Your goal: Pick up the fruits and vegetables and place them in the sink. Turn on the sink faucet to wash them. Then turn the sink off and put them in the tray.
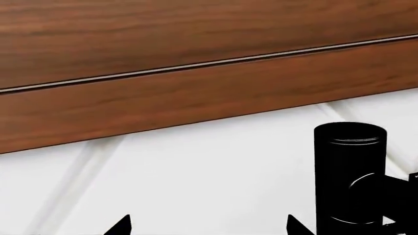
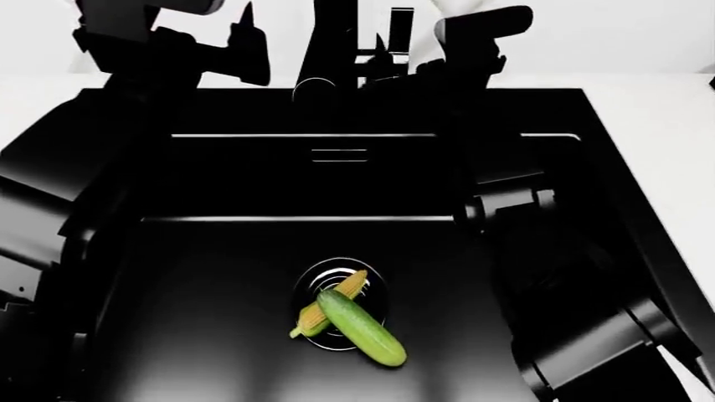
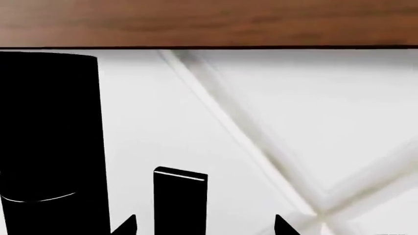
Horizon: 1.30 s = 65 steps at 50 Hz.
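A: Black on black is our trouble here. The sink faucet (image 2: 335,59) stands at the back of the sink (image 2: 604,159), and its small lever handle (image 3: 180,200) shows in our right wrist view between the fingertips of the right gripper (image 3: 199,225), which stand spread apart, gripping nothing.

B: And the produce is already in the sink. The cucumber (image 2: 360,327) lies across the corn cob (image 2: 331,303) on the drain (image 2: 338,280), so we judge the step in hand is working the tap.

A: Then we should settle the right fingers around the lever, not the post, and push it gently through its own swing. A glancing contact would likely slip off.

B: The left gripper (image 2: 251,50) is near the faucet's other side; in our left wrist view only two fingertips show, set apart, with the post just beside one of them. It looks empty too.

A: Room is tight. The wood cabinet (image 1: 196,44) hangs close above, the white tiled wall (image 3: 294,122) is behind, and both arms crowd the tap. We would keep the left arm still while the right works.

B: Whether water runs, we cannot tell.
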Available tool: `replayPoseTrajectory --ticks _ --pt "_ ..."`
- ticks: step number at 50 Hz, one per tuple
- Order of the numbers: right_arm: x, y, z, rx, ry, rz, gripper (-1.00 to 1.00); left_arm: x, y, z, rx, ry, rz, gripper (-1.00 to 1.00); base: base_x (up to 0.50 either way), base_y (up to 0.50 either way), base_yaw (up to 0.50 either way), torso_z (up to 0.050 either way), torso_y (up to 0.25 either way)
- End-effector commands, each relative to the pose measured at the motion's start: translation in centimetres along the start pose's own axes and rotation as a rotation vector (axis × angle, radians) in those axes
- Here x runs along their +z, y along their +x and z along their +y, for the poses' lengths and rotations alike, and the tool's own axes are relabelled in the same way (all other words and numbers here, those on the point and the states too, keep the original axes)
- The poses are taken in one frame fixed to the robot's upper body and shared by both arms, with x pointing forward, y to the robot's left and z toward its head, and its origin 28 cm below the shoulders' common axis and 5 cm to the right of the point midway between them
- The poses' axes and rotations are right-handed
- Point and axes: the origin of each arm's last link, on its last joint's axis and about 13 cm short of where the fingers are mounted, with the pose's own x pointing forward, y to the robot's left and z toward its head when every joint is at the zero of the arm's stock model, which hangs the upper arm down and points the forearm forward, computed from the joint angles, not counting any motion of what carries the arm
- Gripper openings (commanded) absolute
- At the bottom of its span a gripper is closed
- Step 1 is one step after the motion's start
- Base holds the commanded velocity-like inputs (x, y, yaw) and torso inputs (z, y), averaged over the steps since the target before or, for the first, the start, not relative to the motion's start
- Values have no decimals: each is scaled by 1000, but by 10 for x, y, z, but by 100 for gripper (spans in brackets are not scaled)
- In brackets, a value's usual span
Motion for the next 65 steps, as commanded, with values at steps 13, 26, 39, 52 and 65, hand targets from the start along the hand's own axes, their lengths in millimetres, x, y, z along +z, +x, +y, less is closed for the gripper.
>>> replayPoseTrajectory --ticks 13,26,39,52,65 --pt "-10 -7 -5 -291 46 -44 100 2 -3 1 4 -4 -6 100 0 0 0 0 0" --pt "-7 -6 -4 -213 27 -87 100 4 -6 -1 -2 -5 -8 100 0 0 0 0 0" --pt "22 6 -4 -133 -82 -229 100 -4 0 -14 -32 -30 2 100 0 0 0 0 0" --pt "19 2 -20 -182 -118 -183 100 -9 3 -23 -59 -48 15 100 0 0 0 0 0" --pt "7 -8 -39 -273 -165 -82 100 -9 6 -20 -49 -48 16 100 0 0 0 0 0"
